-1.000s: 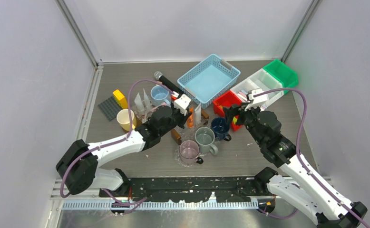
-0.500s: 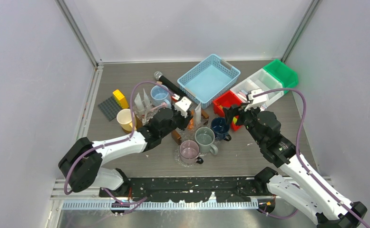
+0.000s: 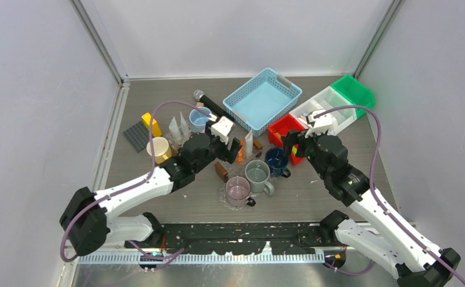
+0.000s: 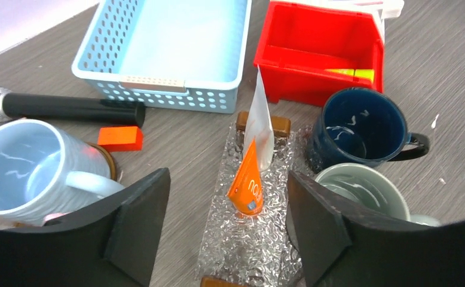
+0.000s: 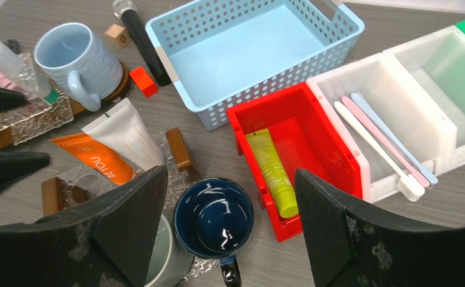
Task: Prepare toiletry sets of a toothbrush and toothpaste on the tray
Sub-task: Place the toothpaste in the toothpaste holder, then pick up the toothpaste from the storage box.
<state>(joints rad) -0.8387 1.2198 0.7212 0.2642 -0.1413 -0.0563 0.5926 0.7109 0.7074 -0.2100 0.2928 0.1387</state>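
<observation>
Both hands hung spread and empty. My left hand [image 4: 227,206] sat over the tray [image 4: 276,174], where an orange tube [image 4: 246,179] and a white tube [image 4: 259,125] leaned together, so the paste looked delivered. My right hand [image 5: 230,206] hovered short of the red bin [image 5: 305,134] holding a green tube [image 5: 272,173]. Beyond it, three toothbrushes [image 5: 382,140] lay in the white bin [image 5: 352,75], the half I judged this tray lacked.

Looks like a robotics lab: white panels [image 3: 236,36] and aluminium posts [image 3: 98,42] enclosing the table [image 3: 125,158] beyond the fingers [image 4: 140,227].
</observation>
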